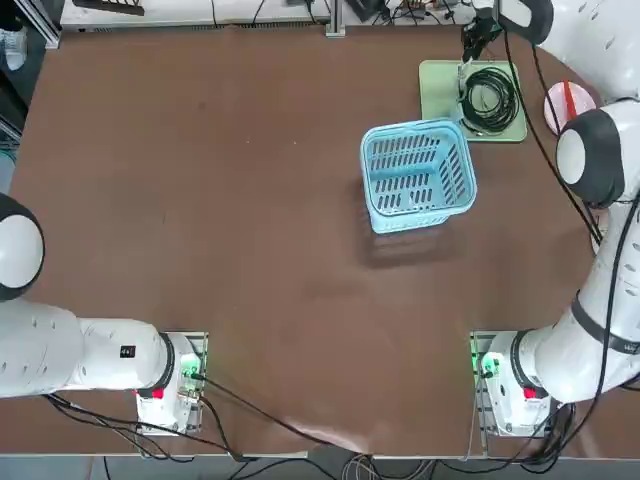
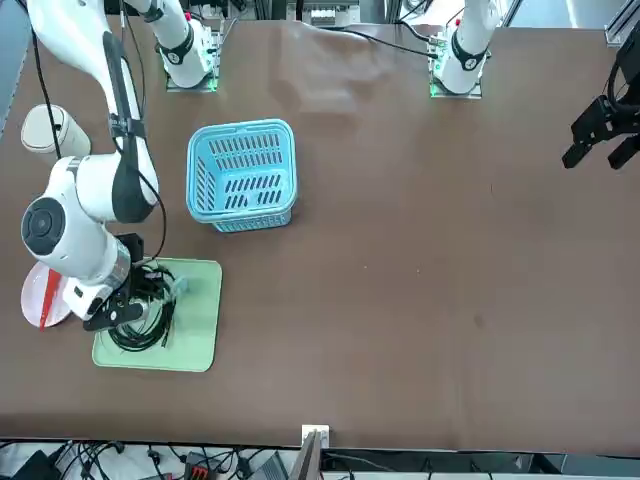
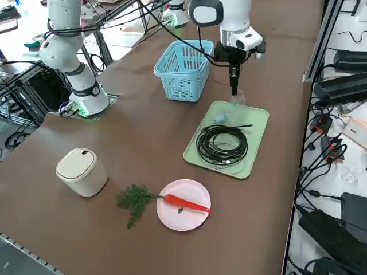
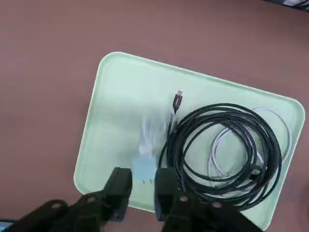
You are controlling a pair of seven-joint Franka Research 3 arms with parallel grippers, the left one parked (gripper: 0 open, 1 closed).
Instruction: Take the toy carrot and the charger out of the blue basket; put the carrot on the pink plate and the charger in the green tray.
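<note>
Two narrowly parted fingers of the right tool point down at the charger, above the green tray.

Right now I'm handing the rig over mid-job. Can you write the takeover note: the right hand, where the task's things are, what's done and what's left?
Right hand: open, holding nothing, hanging well above the green tray at its end nearer the blue basket.
Toy carrot: lying on the pink plate, leaves trailing off onto the table. Done.
Charger: white block dropping towards the green tray beside the black coiled cable, just beyond the fingertips, its thin white cable falling with it. Looks released.
Blue basket: appears empty in the top view.
Left: lift the arm clear; nothing else seems outstanding.
</note>
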